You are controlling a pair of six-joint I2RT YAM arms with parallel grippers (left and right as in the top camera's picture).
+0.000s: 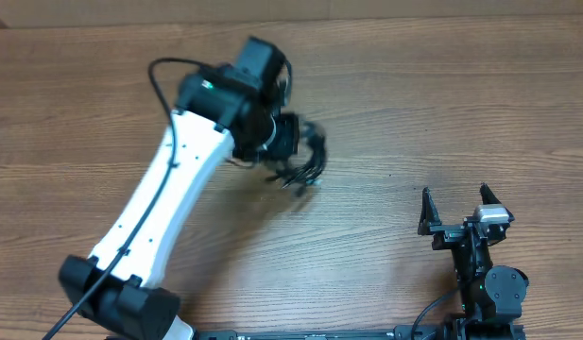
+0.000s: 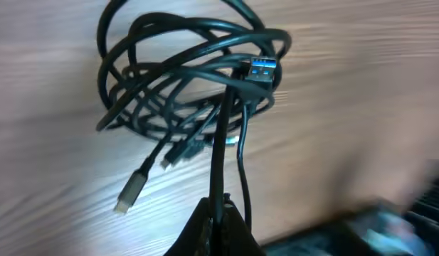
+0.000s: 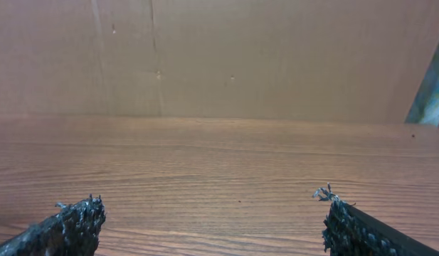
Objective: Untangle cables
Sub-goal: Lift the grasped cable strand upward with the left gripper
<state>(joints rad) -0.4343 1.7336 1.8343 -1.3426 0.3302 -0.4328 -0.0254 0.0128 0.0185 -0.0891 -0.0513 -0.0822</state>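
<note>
Left fingers (image 2: 203,233) are clamped tight on a strand of the cables (image 2: 183,78), one knotted bundle out in the middle of the desk (image 1: 414,94), nearer the far edge. I'd call this the pull-apart step. Right fingers (image 3: 361,231) stand wide apart, holding nothing, down by the near right corner. Next up, that right arm needs to come across and pinch the coil so a strand can slide free. Three plugs show, but the cable count I can't tell.

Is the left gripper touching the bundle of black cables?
Touching. The left wrist view shows it: one strand of the cables runs down between the closed fingertips of the left gripper, with no gap.
</note>
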